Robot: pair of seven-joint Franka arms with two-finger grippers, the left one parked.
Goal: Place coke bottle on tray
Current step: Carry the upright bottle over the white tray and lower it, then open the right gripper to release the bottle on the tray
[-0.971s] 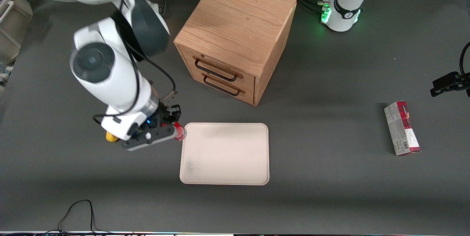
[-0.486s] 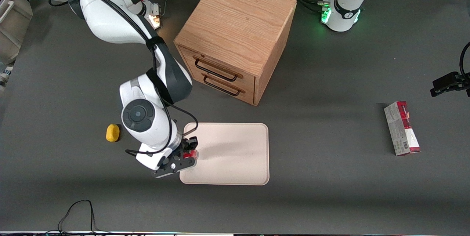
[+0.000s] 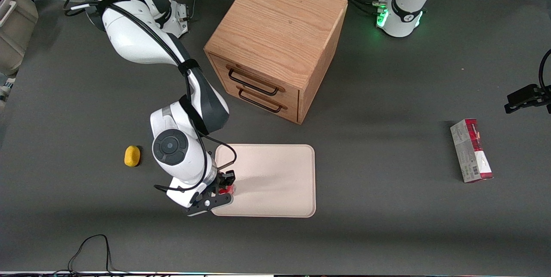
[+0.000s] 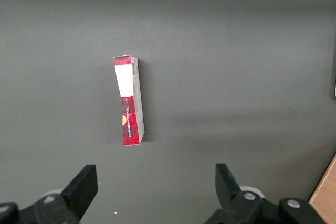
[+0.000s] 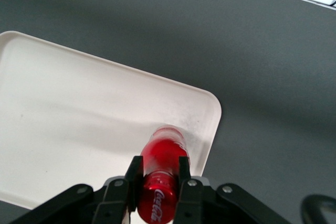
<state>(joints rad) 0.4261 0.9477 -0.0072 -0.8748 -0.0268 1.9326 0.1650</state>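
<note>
One wooden drawer cabinet (image 3: 275,44) is seen on the dark worktop (image 3: 387,225), farther from the front camera than the tray (image 3: 275,182), two drawers with dark handles turned toward the tray; nothing is set between them. One yellow lump (image 3: 132,156) is spotted beside the working arm, toward that arm's end of the worktop, well apart from the tray rim. One red-and-grey carton (image 3: 471,150) is found lying flat toward the parked arm's end. The hand (image 3: 224,188) is held over the tray's corner at about 7 o'clock, and one coke bottle (image 5: 163,174) is pinched between its two fingers (image 5: 132,174), clamped tight on the red body. The bottle's base is seen just above the tray (image 5: 79,103) surface; contact cannot be told. Otherwise nothing is carried by the tray.
</note>
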